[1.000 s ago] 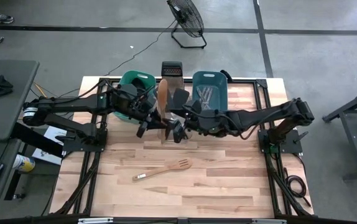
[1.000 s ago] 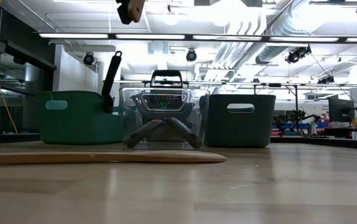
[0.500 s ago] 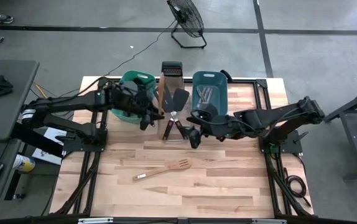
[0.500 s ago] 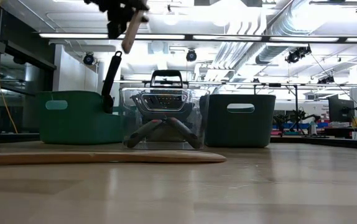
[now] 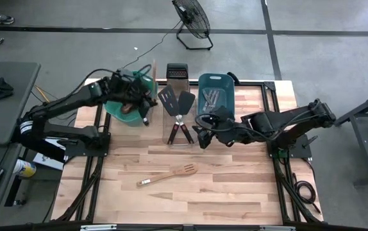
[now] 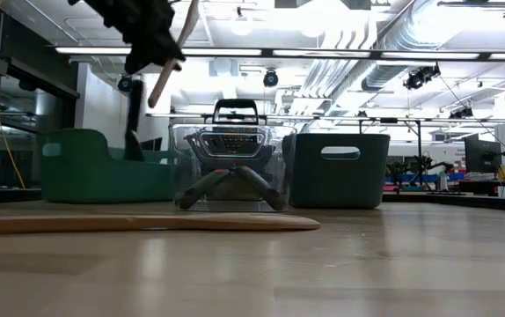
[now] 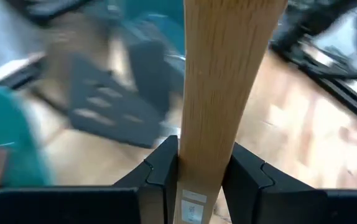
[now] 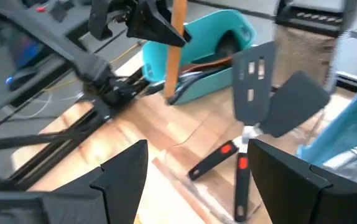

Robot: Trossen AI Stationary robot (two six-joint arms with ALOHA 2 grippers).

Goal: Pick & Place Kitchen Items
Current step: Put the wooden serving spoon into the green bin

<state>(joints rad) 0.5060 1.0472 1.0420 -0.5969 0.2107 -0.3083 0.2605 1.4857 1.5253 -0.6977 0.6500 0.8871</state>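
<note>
Wooden spoon (image 7: 225, 93) pinched by left fingers (image 7: 161, 171); right fingers (image 8: 119, 171) spread; two turners (image 5: 176, 101).

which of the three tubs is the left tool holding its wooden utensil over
The teal tub at the left end of the row. The left tool holds the wooden utensil at its rim; the clear tub and blue tub stand farther right.

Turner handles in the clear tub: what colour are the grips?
Black with red accents on both turners; the right wrist view shows it best.
</note>
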